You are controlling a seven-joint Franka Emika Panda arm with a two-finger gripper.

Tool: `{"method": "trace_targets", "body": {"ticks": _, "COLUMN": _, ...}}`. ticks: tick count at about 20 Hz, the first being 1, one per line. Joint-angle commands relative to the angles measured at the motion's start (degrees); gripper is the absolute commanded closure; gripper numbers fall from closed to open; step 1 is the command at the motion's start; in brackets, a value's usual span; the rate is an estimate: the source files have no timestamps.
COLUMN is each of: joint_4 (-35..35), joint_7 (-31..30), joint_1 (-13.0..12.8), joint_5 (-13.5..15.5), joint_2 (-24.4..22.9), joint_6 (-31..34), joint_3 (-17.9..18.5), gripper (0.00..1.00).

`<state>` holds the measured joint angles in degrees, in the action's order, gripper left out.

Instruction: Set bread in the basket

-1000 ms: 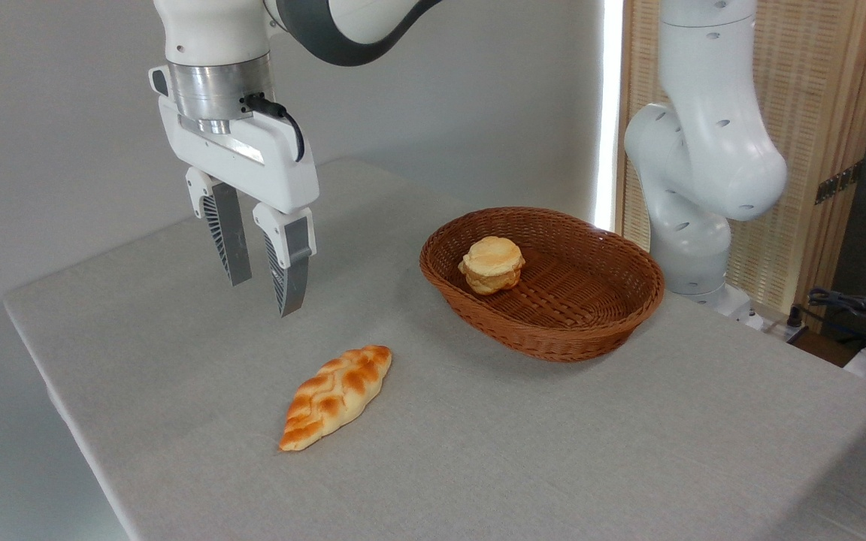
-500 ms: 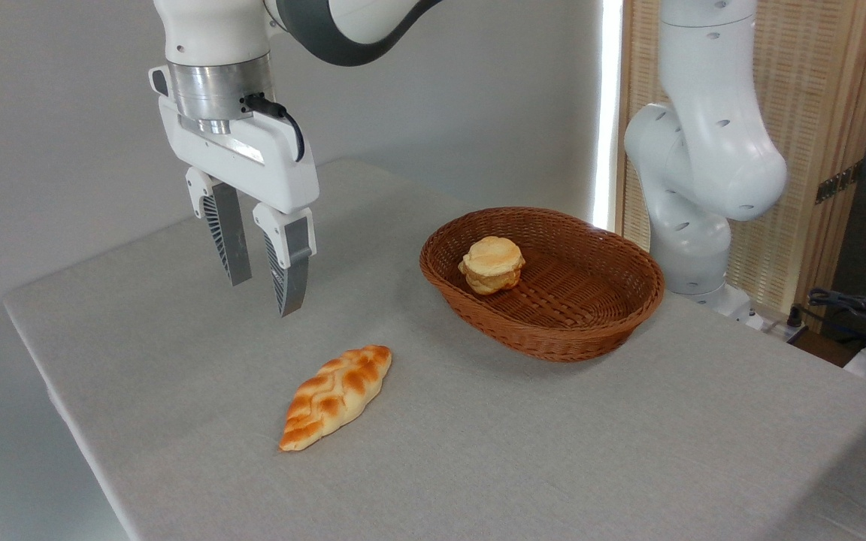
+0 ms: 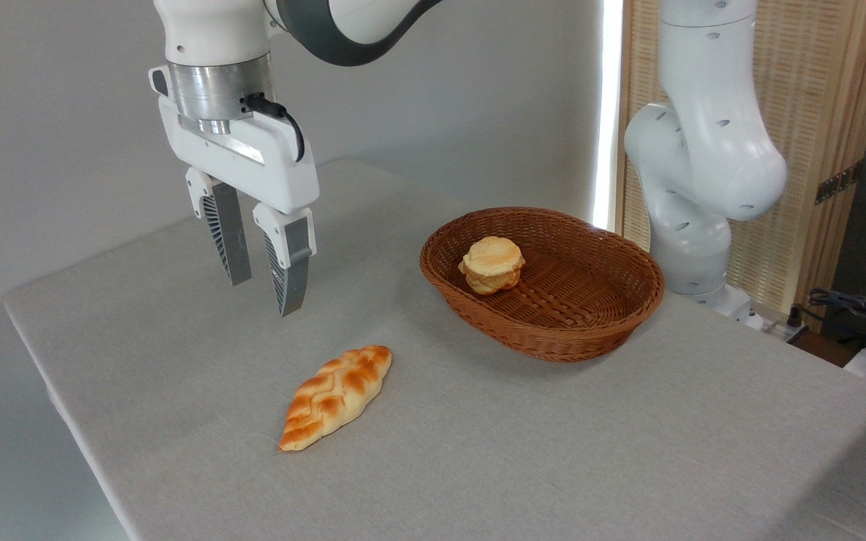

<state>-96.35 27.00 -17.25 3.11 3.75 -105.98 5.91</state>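
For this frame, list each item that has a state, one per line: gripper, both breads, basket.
gripper: open, empty, hanging above the table.
bread: lying flat on the table, braided side up, outside the basket, untouched.
basket: upright on the table, holding one bun.
bun: resting inside the basket, near its left wall.

Setting looked like robotics lab bench. White robot arm point(image 3: 704, 150) was mounted at far right edge of table point(image 3: 553, 451), grey cloth over it. Plain grey wall behind, slatted wooden screen point(image 3: 816, 113) at right, loose cables point(image 3: 846, 304) beyond table's right corner.
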Motion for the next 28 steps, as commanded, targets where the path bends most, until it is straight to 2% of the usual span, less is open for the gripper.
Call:
{"method": "trace_targets", "body": {"ticks": 1, "joint_4": 0.82, "joint_7": 1.12, "joint_1": -0.15, "joint_5": 0.94, "joint_2": 0.12, "joint_6": 0.78, "joint_3": 0.68, "gripper": 0.0}}
{"method": "trace_targets", "body": {"ticks": 28, "joint_4": 0.82, "joint_7": 1.21, "joint_1": 0.03, "joint_5": 0.85, "joint_2": 0.3, "joint_6": 0.16, "joint_3": 0.77, "gripper": 0.0}}
